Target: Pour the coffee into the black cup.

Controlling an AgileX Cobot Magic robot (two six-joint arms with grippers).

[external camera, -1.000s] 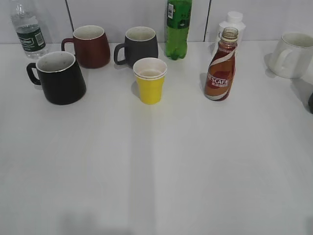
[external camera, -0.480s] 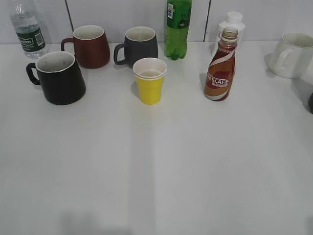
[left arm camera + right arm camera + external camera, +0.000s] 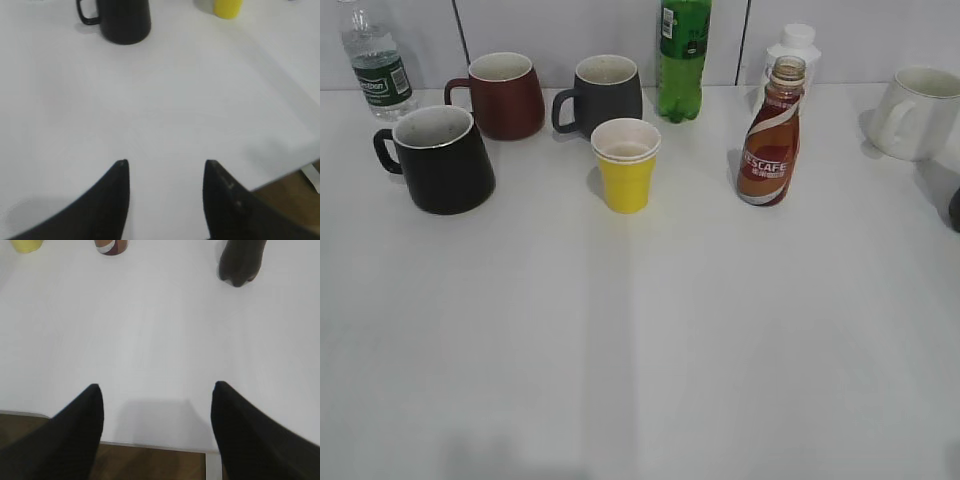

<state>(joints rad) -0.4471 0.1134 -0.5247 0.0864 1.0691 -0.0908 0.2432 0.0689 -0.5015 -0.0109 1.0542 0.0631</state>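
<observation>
The coffee fills a curvy brown bottle (image 3: 769, 140) with a white swirl, uncapped and upright at the right of the table; its base (image 3: 111, 247) shows at the top of the right wrist view. The black cup (image 3: 440, 158) stands at the left, handle to the left, also seen in the left wrist view (image 3: 124, 20). Neither arm shows in the exterior view. My left gripper (image 3: 165, 162) hangs open over bare table, well short of the cup. My right gripper (image 3: 156, 386) is open above the table's near edge, far from the bottle.
A yellow paper cup (image 3: 626, 164) stands mid-table. Behind are a maroon mug (image 3: 504, 94), a dark grey mug (image 3: 603, 94), a green bottle (image 3: 683, 58), a water bottle (image 3: 375, 58) and a white bottle (image 3: 796, 45). A white mug (image 3: 918, 112) sits far right. A dark object (image 3: 241, 261) stands right of the coffee.
</observation>
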